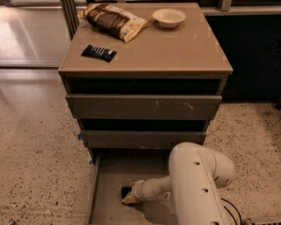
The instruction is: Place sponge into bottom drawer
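Note:
The bottom drawer is pulled out at the foot of the grey-brown cabinet, and its flat floor shows. My white arm reaches into it from the right. The gripper is low over the drawer floor, left of centre. The sponge, a dark block, sits right at the gripper's tip, touching or just above the floor. The arm hides the right part of the drawer.
On the cabinet top lie a black-wrapped bar, a bag of snacks and a white bowl. The two upper drawers stand slightly ajar. Speckled floor lies on both sides of the cabinet.

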